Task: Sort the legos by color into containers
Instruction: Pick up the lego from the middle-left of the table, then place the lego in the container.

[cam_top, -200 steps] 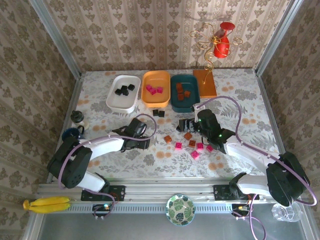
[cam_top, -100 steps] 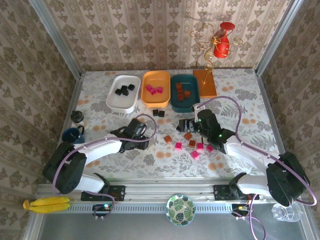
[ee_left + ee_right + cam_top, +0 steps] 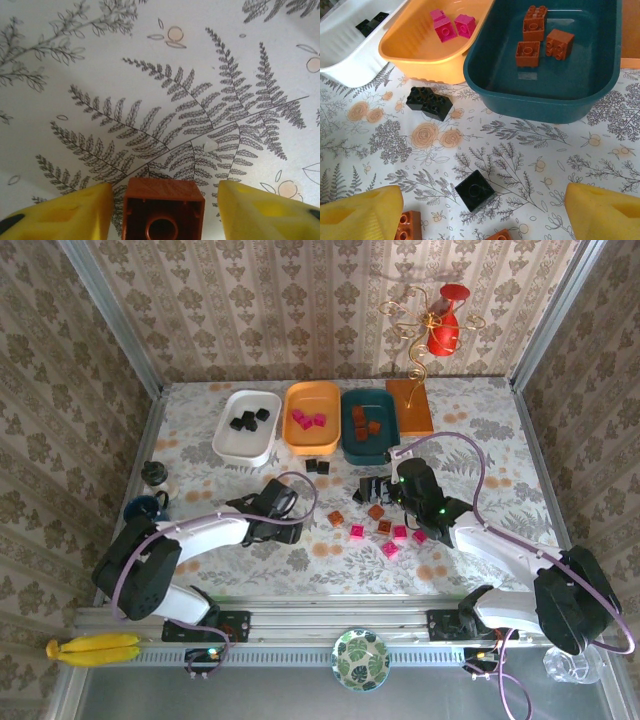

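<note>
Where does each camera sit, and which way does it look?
Top external: fixed high behind the robot, looking down on the floral-print table; left arm and right arm show.
Left wrist: on the left arm, close above the table; left yellow fingers flank a small orange-brown plastic brick.
Right wrist: on the right arm, facing a dark teal plastic tray; right yellow fingers show low.
Shared: top and right wrist both see that tray.

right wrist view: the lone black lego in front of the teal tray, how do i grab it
Come down on the black lego, fingers on two opposite side walls. It lies flat but turned cornerwise, so rotate the wrist to match.
</note>
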